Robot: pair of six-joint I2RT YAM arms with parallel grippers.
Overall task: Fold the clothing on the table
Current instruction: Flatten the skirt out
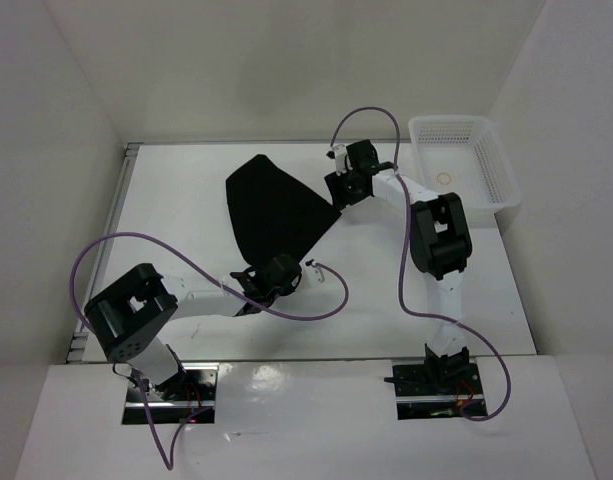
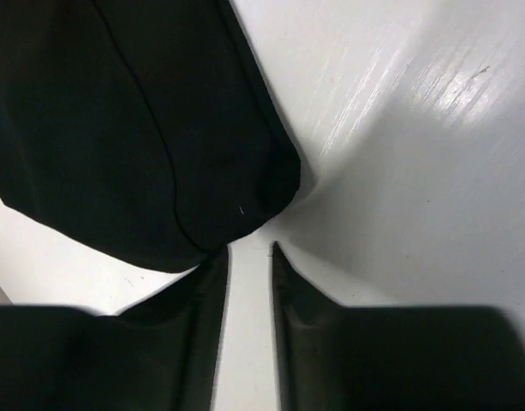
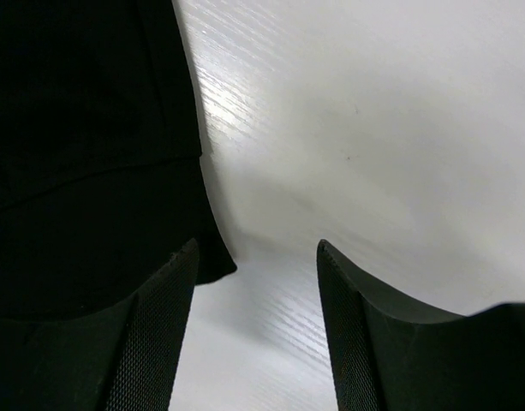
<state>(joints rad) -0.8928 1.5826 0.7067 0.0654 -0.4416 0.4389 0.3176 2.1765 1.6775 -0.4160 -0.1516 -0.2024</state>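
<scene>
The black clothing lies flat on the white table as a roughly triangular shape. My left gripper sits low at its near corner. In the left wrist view the rounded clothing corner ends just beyond the left gripper; its jaws stand a narrow gap apart with only bare table between them, and one fingertip touches the hem. My right gripper is at the clothing's right corner. In the right wrist view the right gripper is partly open, with the clothing edge beside its left finger and nothing between the fingers.
A white mesh basket stands at the far right corner of the table. Purple cables loop over the table between the arms. White walls enclose the table on three sides.
</scene>
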